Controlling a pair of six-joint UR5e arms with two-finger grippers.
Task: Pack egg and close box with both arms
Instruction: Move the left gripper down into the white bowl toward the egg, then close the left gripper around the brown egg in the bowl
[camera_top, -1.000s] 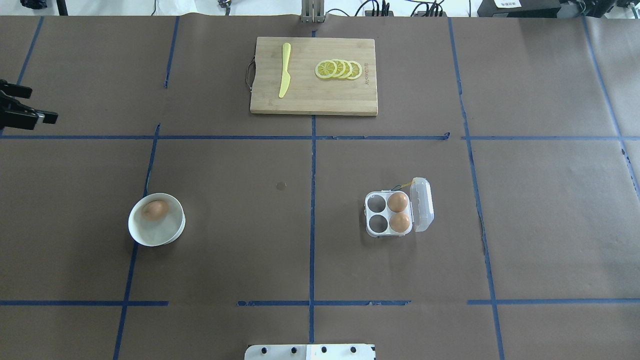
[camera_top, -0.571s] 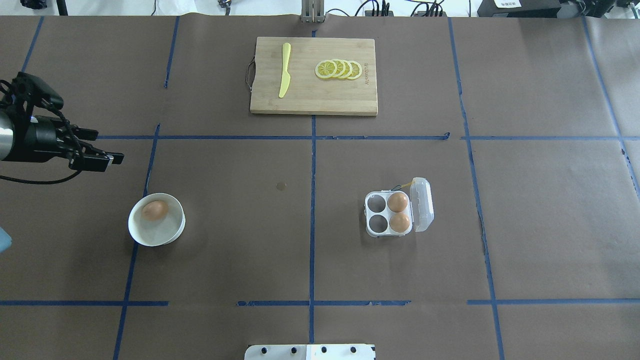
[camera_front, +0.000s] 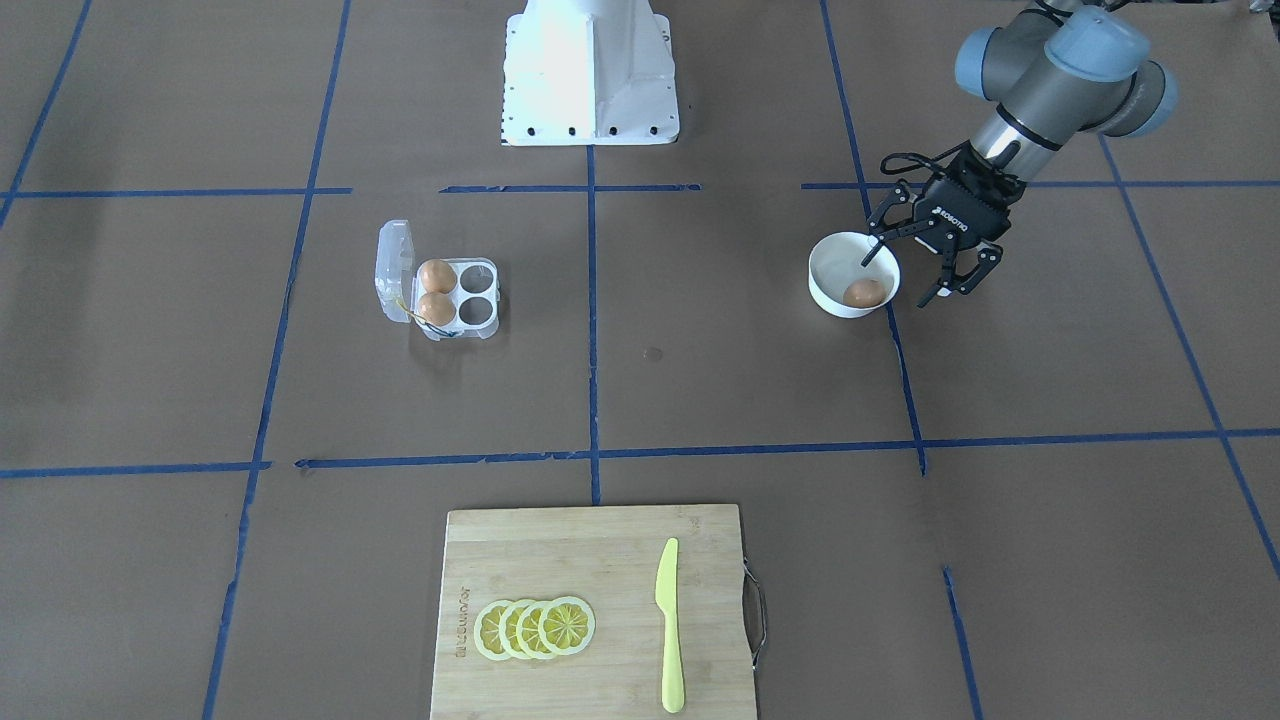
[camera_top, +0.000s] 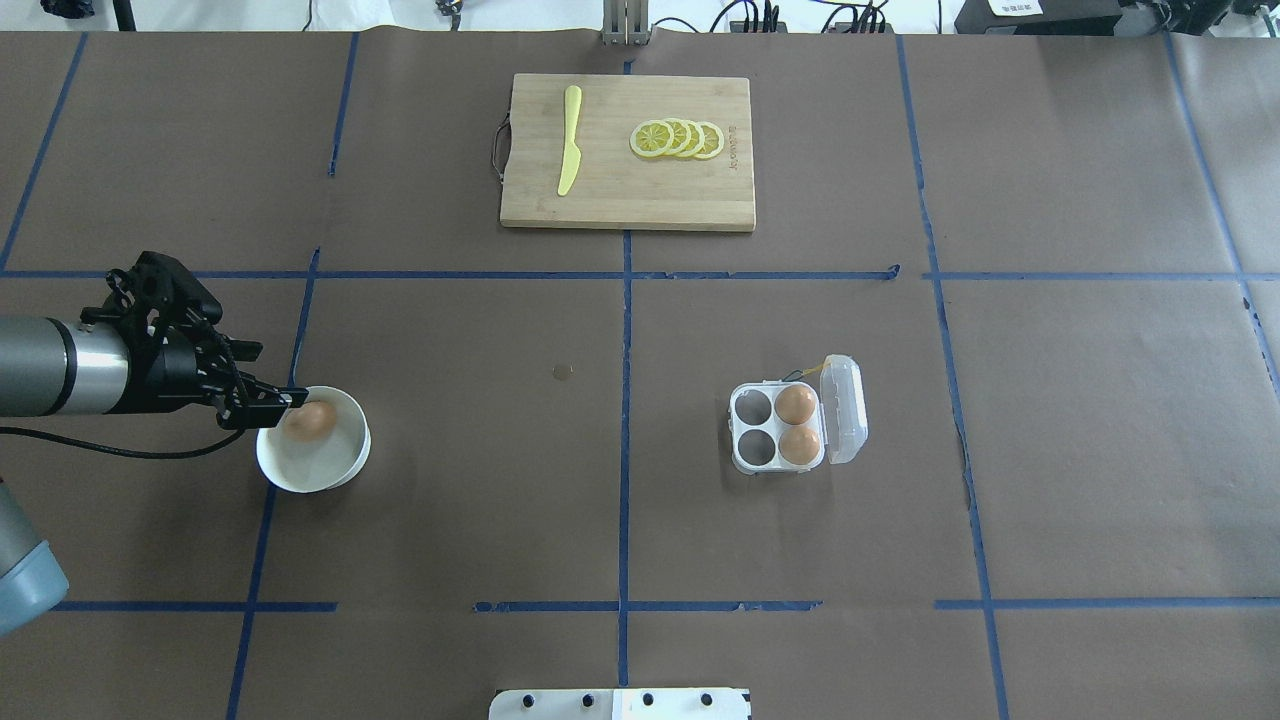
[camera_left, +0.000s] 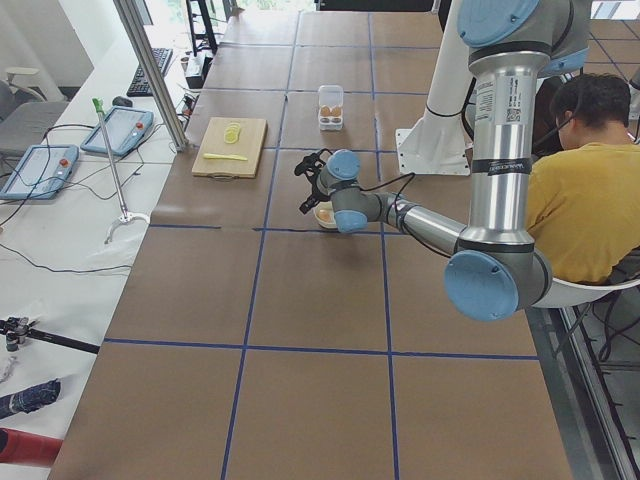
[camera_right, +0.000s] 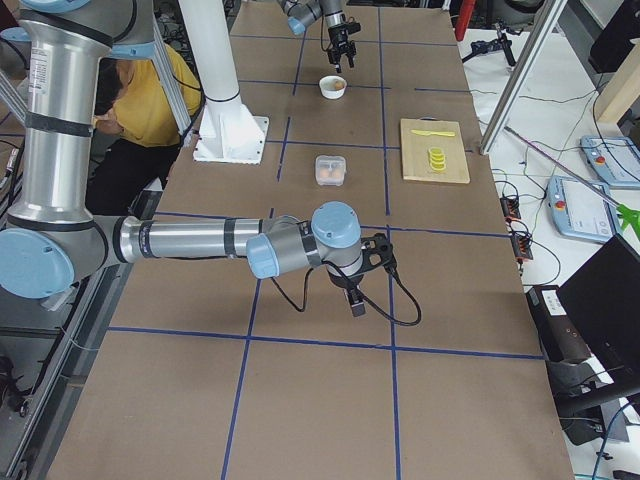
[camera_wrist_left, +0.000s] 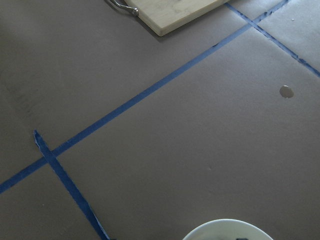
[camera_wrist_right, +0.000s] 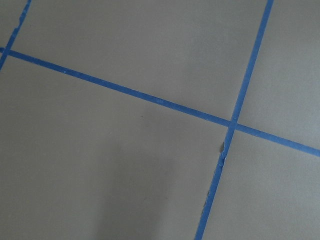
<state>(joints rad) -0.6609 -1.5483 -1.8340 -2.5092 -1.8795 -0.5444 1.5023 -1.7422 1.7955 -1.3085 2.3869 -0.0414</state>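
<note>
A tan-brown egg (camera_top: 310, 420) lies in a round white bowl (camera_top: 300, 478) on the left of the table; it also shows in the front-facing view (camera_front: 864, 293). My left gripper (camera_front: 906, 277) is open and hangs over the bowl's (camera_front: 828, 252) outer rim, just beside the egg, holding nothing; from overhead it (camera_top: 272, 400) shows side-on. The clear box (camera_top: 752, 432) stands right of centre with its lid (camera_top: 845, 408) open and two eggs (camera_top: 797, 404) in the cups on the lid side. My right gripper (camera_right: 355, 290) shows only in the exterior right view; it is open.
A wooden cutting board (camera_top: 640, 195) at the far middle carries a yellow knife (camera_top: 570, 140) and lemon slices (camera_top: 678, 138). The white pedestal base (camera_front: 590, 70) stands at the near edge. A person in yellow (camera_left: 590, 190) sits beside the robot.
My left arm has swung in from the table's left edge and down toward me, bringing the open gripper to the bowl's rim. The egg, bowl and box have not moved.
</note>
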